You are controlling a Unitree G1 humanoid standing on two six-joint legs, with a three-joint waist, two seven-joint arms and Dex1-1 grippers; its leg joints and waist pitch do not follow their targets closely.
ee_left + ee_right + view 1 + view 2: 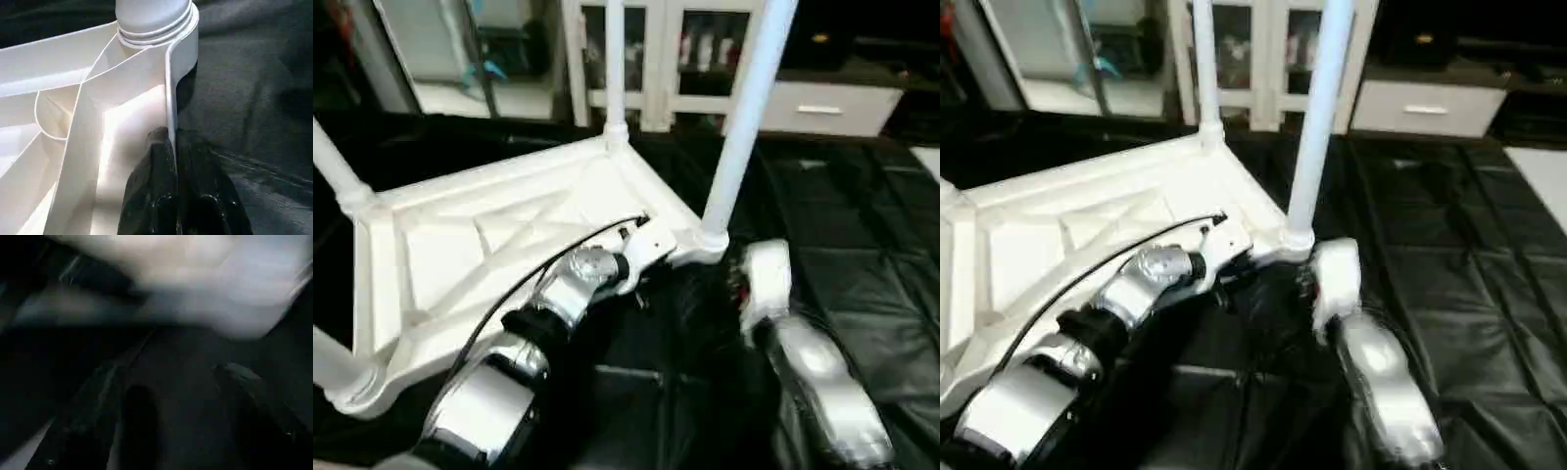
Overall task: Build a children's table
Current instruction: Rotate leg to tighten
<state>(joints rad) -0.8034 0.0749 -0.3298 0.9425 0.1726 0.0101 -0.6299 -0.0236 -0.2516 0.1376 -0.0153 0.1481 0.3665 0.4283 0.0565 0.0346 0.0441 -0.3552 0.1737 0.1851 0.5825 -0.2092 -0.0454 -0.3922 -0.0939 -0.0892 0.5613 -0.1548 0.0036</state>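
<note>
1. Your left gripper [173, 161], its two black fingers pressed together, pinches the thin side rim of the large white plastic rectangular tabletop [499, 245], which lies upside down with its ribbed underside facing up.
2. Just beyond that grip, a long tapered white tube leg [744, 108] stands upright in its round corner socket [156, 29], its ringed base seated there.
3. Farther from the claw, you can see three more white legs: one at the far corner [615, 69] and two at the opposite end [337, 171], [333, 367]. So all four look fitted.
4. Your right gripper [171, 426] hangs over the black padded mat [862, 255], beside that near corner; its fingers look spread, holding nothing.
5. What's left, by my judgement: check each leg is tight, then turn the table upright.
</note>
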